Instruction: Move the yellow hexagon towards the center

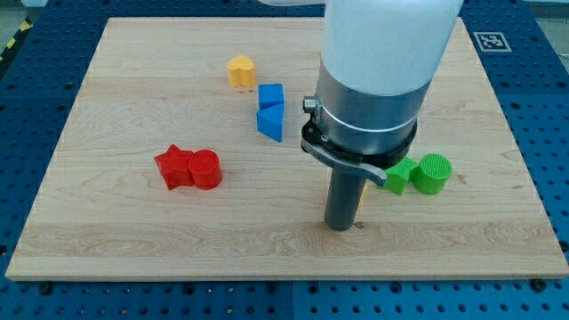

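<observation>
1. Camera view: wooden board (107,240) carries eight visible blocks: two yellow, two blue, two red, two green, one barely showing.
2. My tip (340,228) rests on the board; no claw on this rod, nothing gripped.
3. Yellow sliver (364,193), likely the yellow hexagon, touches the rod's right side, mostly hidden.
4. Yellow heart-like block (240,70) is toward the view's top-left of the tip.
5. Blue cube (271,94) touches blue wedge (270,122), up-left of the tip.
6. Red star-like block (174,166) touches red cylinder (204,169), left of the tip.
7. Green cylinder (432,172) and another green block (399,175), right of the tip.

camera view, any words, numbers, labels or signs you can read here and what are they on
No readable words, numbers or brand names anywhere.
Square black-and-white marker on the blue surface by the wooden board, at the view's top right: a coded pattern, not text.
Yellow-and-black striped tape at the view's top left edge: no lettering.
</observation>
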